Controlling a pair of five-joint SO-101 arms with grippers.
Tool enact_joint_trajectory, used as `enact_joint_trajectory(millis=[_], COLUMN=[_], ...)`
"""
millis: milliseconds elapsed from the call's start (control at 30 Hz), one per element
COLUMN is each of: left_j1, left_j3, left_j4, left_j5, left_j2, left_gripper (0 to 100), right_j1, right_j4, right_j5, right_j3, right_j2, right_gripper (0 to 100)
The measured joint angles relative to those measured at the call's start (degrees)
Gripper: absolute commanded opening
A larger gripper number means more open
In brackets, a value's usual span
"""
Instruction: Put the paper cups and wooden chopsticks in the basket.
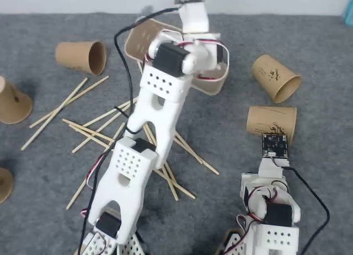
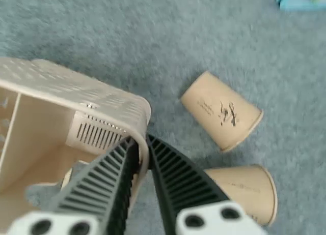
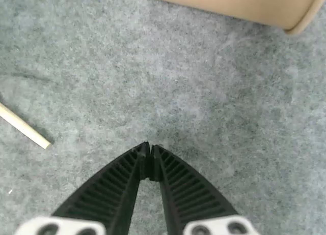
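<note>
The desk [image 1: 49, 23] is covered all over in grey, felt-like fabric. Five brown paper cups lie on it. One cup [image 1: 81, 56] is on its side at the far left, a second cup [image 1: 11, 103] is at the left edge, and a third cup [image 1: 4, 184] is cut off by that edge nearer the front. Two more lie on their sides near each other on the right, a farther cup [image 1: 276, 77] and a nearer cup [image 1: 271, 122]. Pale wooden chopsticks [image 1: 94, 131] are scattered criss-cross left of centre, several overlapping. A cream perforated plastic basket [image 1: 214, 86] is at the far middle, partly hidden.
</note>
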Motion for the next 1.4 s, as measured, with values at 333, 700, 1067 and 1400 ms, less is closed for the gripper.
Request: enact_joint_trajectory(millis=[333, 700, 1067, 1400], left_j1=[-10.81, -16.09, -15.30, -15.12], left_j3=[-0.97, -1.23, 0.09, 0.53], left_j4=[-15.30, -25.14, -24.09, -23.56], left_j5=[-0.26, 3.96, -4.04, -4.57], left_j2=[3.69, 8.53, 12.66, 14.42], left_gripper=[1, 1, 27, 27], right_j1=[0.00, 0.00, 0.00, 0.00], right_j4=[0.00, 0.00, 0.00, 0.00], right_j5=[0.00, 0.00, 0.00, 0.00], right_j3=[0.00, 0.00, 0.00, 0.00], right_j2=[0.00, 0.00, 0.00, 0.00], right_gripper=[0.6, 0.6, 0.6, 0.6])
